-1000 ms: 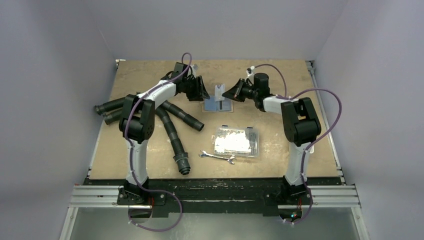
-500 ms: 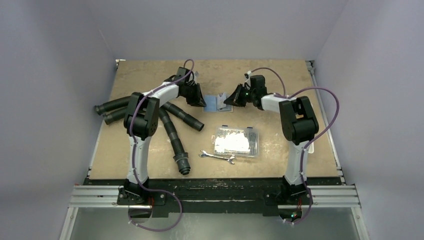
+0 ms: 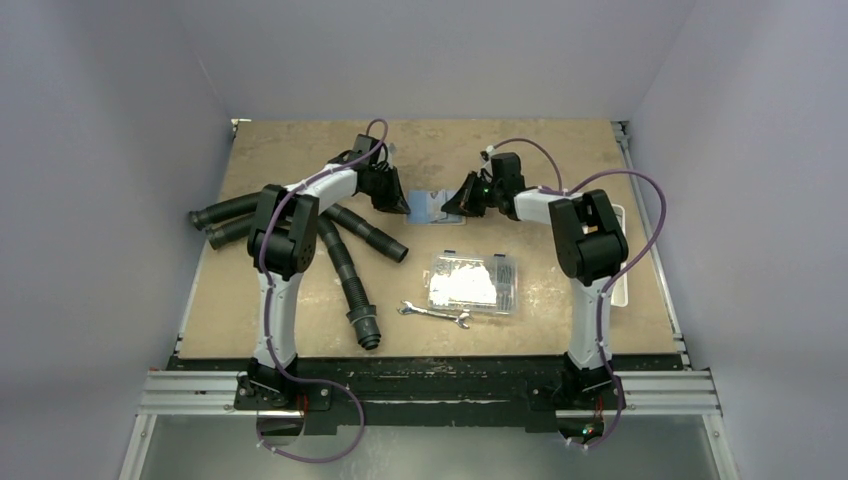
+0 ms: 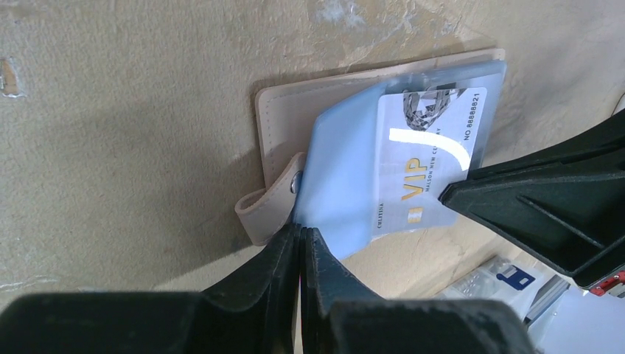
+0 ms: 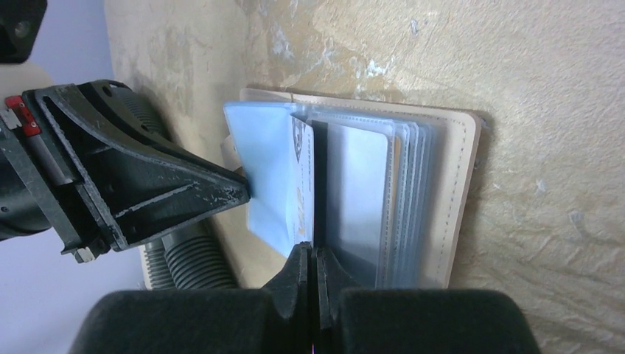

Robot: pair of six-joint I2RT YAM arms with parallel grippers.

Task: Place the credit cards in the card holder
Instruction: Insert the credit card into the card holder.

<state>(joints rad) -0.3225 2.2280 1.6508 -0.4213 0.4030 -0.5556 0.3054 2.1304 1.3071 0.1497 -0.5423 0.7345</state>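
Note:
The card holder lies open on the table between both grippers, tan outside with clear sleeves inside. My left gripper is shut on the lower edge of its light-blue flap, lifting it. A white credit card with gold "VIP" lettering stands against that flap. My right gripper is shut on the card's edge, its tip showing in the left wrist view. In the top view the left gripper and right gripper nearly meet. No other cards show.
A clear plastic compartment box sits mid-table with a wrench in front of it. Black corrugated hoses lie under and beside the left arm. A white tray shows behind the right arm.
Both grippers have closed in on the card holder from either side and come lower. The right arm has shifted left, uncovering the white tray.

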